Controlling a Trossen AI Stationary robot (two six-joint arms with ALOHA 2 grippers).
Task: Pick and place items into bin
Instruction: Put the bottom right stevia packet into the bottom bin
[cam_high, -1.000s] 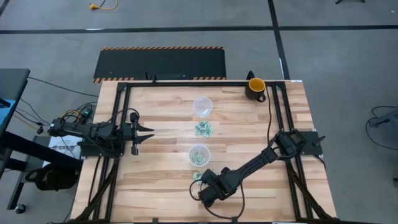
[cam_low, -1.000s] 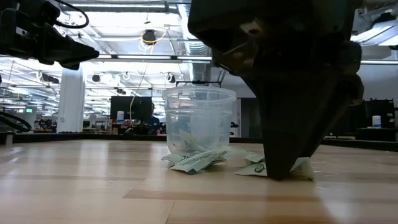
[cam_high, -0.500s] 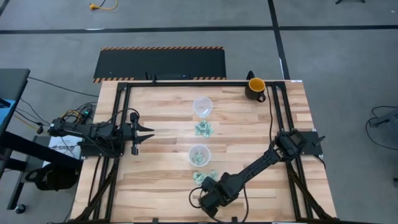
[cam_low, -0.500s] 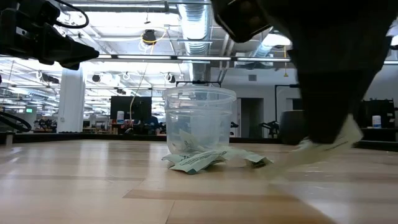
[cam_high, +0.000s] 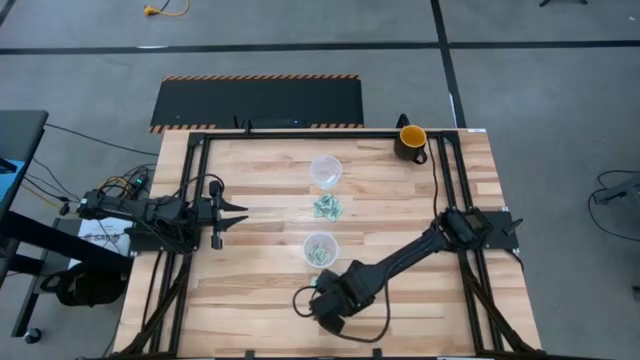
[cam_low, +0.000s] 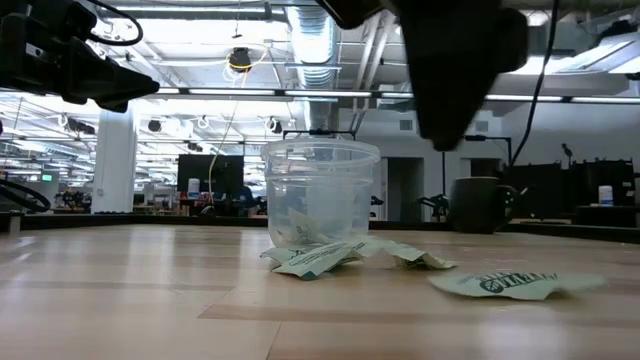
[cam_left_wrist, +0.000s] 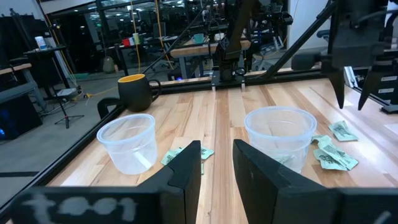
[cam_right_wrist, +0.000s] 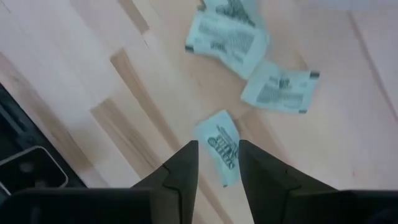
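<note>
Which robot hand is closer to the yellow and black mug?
The right gripper is slightly closer, though neither is near. It hangs at the table's near edge, opposite the mug in the far right corner. The left gripper waits over the left side.

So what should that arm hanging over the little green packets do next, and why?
Probably lower the right gripper straight down and close it on the loose packet beneath. It hangs open and empty above the table, and the packet lies flat on the wood right under it, apart from the pile by the clear cup. The left gripper waits at the table's left side.
</note>
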